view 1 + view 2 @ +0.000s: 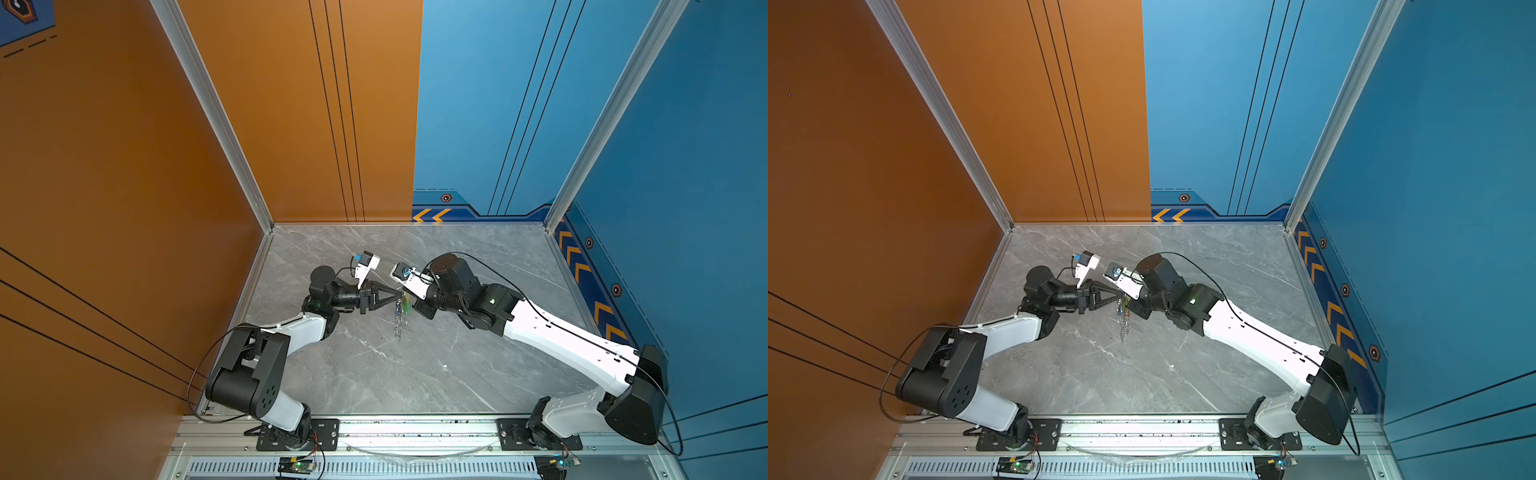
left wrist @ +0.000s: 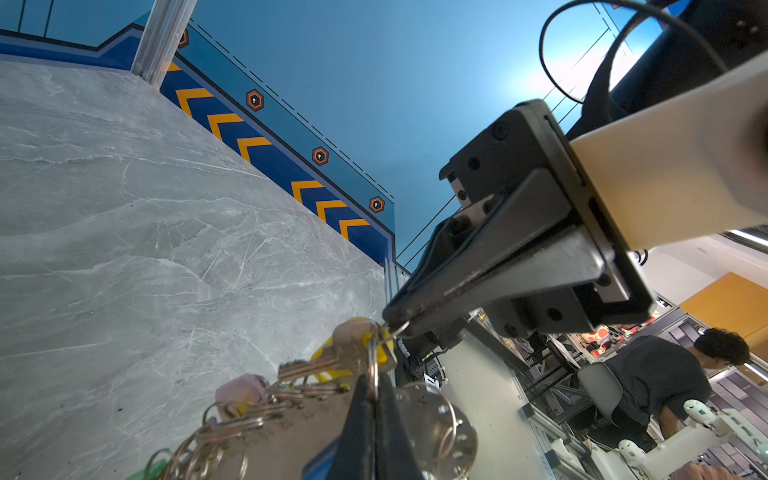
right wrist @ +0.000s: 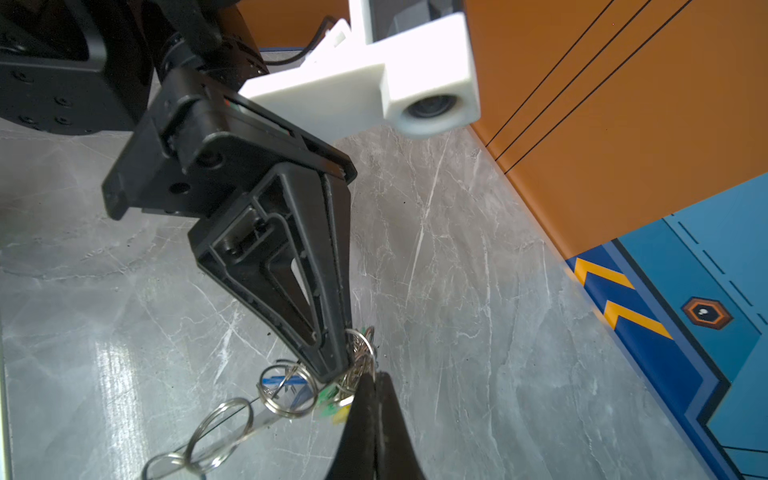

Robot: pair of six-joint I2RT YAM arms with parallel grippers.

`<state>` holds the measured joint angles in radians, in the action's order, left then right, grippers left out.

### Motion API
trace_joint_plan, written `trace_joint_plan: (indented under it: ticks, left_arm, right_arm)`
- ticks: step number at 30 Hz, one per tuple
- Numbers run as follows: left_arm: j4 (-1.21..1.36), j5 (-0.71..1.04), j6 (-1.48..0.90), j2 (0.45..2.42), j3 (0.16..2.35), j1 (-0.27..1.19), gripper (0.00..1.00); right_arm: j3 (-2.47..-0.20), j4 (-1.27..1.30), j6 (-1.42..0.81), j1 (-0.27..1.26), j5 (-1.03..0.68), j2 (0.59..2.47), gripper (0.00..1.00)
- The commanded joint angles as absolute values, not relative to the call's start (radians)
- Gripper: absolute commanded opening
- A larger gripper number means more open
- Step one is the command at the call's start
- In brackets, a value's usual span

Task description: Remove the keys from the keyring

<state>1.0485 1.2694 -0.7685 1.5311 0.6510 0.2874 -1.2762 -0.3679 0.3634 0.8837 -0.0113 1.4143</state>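
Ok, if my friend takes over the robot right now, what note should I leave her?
Left gripper: shut on the edge of the keyring, holding it up so the bunch dangles.
Right gripper: shut on a small split ring beside the yellow-tagged key.
Keys: all bunched on the hanging keyring; none seen loose on the table.
Done: bunch held up between both grippers.
Left: every key still has to come off, probably the yellow-tagged one first.
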Motion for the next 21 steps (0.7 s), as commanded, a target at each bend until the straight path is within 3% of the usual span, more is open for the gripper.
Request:
trace_joint_plan:
  ticks: [1, 10, 21]
  left_arm:
    - [1.069, 1.310, -0.782, 1.546, 0.672, 0.299, 0.00]
    - [1.069, 1.304, -0.793, 1.546, 0.669, 0.297, 0.00]
    - [1.069, 1.304, -0.795, 1.542, 0.658, 0.298, 0.00]
  right_arm:
    - [-1.302, -0.322, 0.421, 0.899, 0.060, 1.400, 0.00]
    - [-1.269, -0.246, 0.543, 0.940, 0.066, 1.399, 0.00]
    - [-1.078, 0.099, 0.801, 0.971, 0.065, 1.366, 0.00]
